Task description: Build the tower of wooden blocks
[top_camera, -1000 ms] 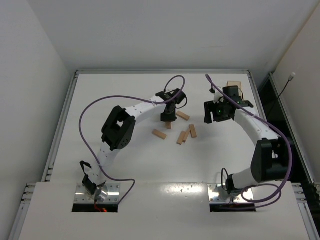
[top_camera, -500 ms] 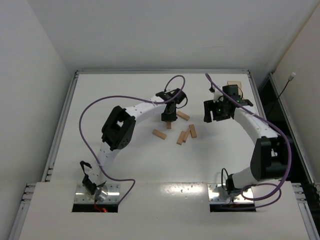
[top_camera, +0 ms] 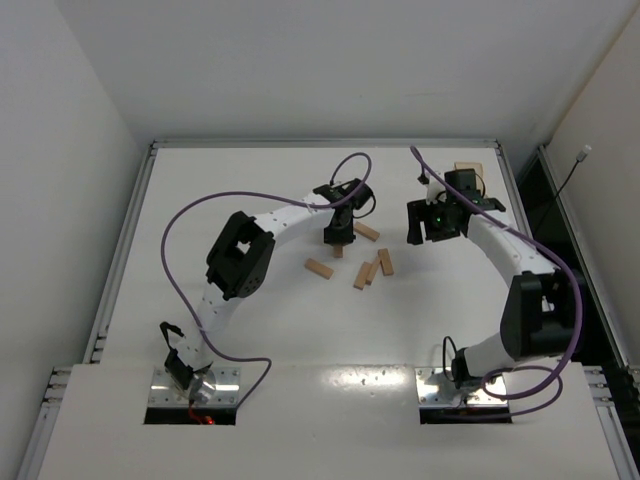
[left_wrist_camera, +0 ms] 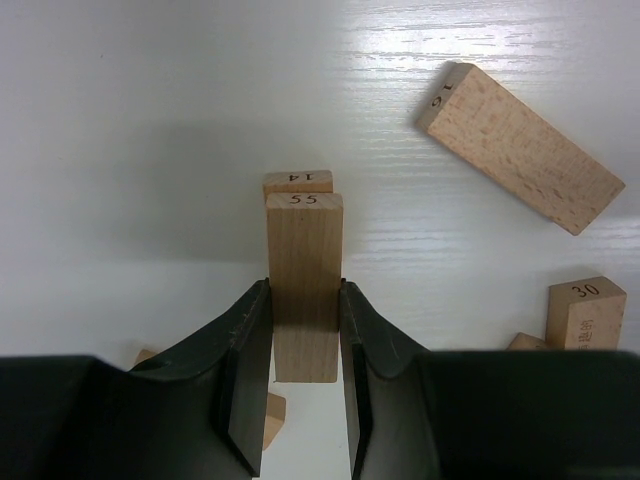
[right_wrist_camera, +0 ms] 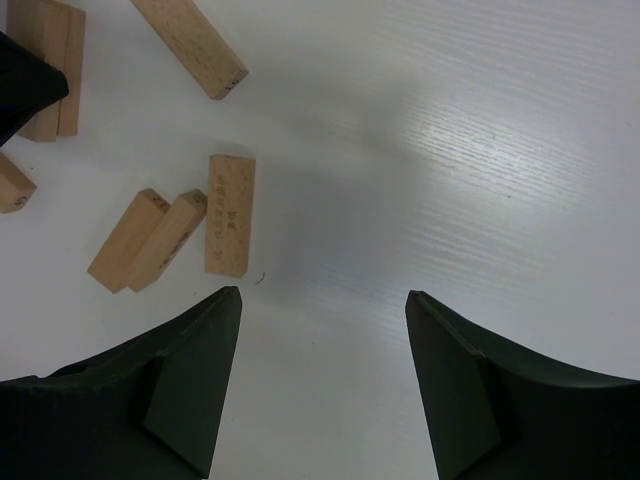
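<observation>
Light: bright, even, diffuse, from overhead.
Glare: white streaks on table (left_wrist_camera: 480, 50), left wrist view; milder sheen, right wrist view.
Shadows: broad, soft-edged grey patches in both wrist views.
Focus: grain and numbers on blocks (left_wrist_camera: 520, 145) sharp.

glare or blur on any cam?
Left wrist: sharp, the held block reads 55; glare streaks on the table. Right wrist: a broad glare patch, soft shadow by the loose blocks. Top: small glints on the near shelf.

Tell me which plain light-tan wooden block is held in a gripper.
The light-tan wooden block stamped 55, clamped in the left gripper; the block stamped 16 and the rest lie loose on the table.
</observation>
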`<action>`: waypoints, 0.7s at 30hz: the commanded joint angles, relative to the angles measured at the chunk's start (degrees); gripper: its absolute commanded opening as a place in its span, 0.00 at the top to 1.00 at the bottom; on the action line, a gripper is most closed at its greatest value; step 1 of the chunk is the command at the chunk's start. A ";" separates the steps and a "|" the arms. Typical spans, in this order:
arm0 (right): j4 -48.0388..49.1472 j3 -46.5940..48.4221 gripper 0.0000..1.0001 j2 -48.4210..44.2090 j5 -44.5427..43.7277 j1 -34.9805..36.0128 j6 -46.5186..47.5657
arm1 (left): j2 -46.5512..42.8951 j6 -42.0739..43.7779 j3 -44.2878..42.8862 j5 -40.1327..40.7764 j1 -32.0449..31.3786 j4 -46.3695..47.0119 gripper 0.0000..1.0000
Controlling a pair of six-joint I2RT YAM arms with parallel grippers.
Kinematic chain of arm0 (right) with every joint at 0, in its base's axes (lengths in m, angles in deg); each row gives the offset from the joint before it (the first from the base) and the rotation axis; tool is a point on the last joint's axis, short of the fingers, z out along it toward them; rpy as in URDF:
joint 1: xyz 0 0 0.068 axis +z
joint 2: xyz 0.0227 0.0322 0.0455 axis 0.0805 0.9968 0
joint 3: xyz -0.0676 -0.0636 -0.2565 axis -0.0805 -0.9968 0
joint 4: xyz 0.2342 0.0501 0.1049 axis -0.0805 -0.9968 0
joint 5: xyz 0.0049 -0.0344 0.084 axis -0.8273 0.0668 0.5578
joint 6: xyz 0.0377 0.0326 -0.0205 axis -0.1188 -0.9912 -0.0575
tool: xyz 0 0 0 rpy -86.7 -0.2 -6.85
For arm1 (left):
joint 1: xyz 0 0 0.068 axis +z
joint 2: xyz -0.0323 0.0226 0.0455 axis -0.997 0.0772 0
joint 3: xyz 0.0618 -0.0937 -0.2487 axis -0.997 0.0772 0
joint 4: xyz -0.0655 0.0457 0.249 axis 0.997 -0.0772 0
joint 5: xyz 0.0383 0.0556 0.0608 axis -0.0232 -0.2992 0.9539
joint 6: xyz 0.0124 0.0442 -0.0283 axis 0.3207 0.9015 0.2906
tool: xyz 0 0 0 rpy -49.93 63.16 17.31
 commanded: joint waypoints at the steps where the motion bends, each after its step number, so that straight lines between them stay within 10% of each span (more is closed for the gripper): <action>1: 0.56 2.78 0.36 0.46 1.19 -0.28 0.09 | 0.66 0.27 -1.51 -0.81 0.44 1.50 0.87; 12: 0.55 2.78 0.36 0.99 1.19 -0.28 0.09 | 0.66 0.27 -0.98 -0.81 0.44 1.51 0.24; 21: 0.55 2.78 0.36 0.99 1.19 -0.28 0.09 | 0.66 0.88 -0.98 -0.81 0.97 2.12 0.28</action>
